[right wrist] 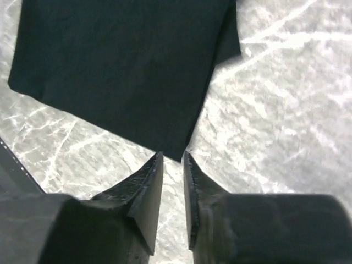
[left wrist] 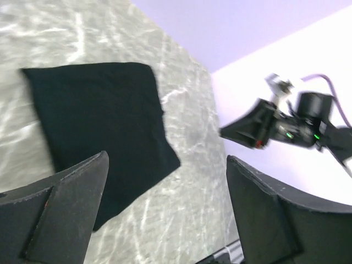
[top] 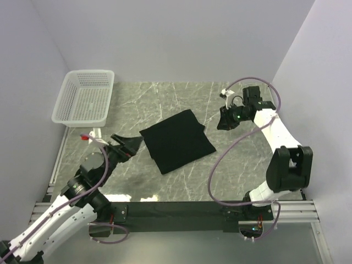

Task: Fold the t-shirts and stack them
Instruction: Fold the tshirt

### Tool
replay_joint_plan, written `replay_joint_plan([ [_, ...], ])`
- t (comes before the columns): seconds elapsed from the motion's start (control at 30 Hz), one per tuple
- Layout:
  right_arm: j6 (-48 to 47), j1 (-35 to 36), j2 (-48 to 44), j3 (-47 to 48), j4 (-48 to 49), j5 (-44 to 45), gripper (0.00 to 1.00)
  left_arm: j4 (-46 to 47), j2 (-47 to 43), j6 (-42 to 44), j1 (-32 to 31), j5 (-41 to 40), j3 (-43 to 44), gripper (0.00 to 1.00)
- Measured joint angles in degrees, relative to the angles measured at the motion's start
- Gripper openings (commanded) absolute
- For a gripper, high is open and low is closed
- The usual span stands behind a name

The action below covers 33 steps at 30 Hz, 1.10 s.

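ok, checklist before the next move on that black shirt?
1. t-shirt folded, lying flat on the table: ok.
2. Fold edges aligned: a lower layer sticks out at one corner: not ok.
3. left gripper wide open, holding nothing: ok.
4. right gripper narrowly parted, off the cloth: ok.
5. basket clear of both arms: ok.
6. Logo side up or down: cannot tell.
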Motion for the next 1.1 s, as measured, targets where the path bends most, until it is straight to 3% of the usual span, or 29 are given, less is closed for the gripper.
replay_joint_plan([
  [0.13,-0.44,-1.16,-3.98,-5.14,2.75,1.29,0.45,-7.93,-2.60,-0.90,0.00,-2.19,-0.22,0.96],
  [0.3,-0.55,-4.46,-10.12,-11.08,6.03,3.21,0.67,-16.68,5.75,2.14,0.00,-2.82,4.09,0.96],
  [0.57,-0.90,-6.54,-21.55,-14.43,9.94,4.76,0.72,-19.67,20.33,10.38,0.00,-4.63,13.75,0.99],
  [0.73,4.46,-7.50,-26.93,-19.52,15.54,8.50,0.89,-19.52,21.94,11.72,0.02,-5.11,13.81,1.00],
  [1.1,15.37,-7.74,-30.71,-24.50,22.49,21.46,0.92,-17.97,23.58,12.07,1.99,-4.48,13.81,0.99],
])
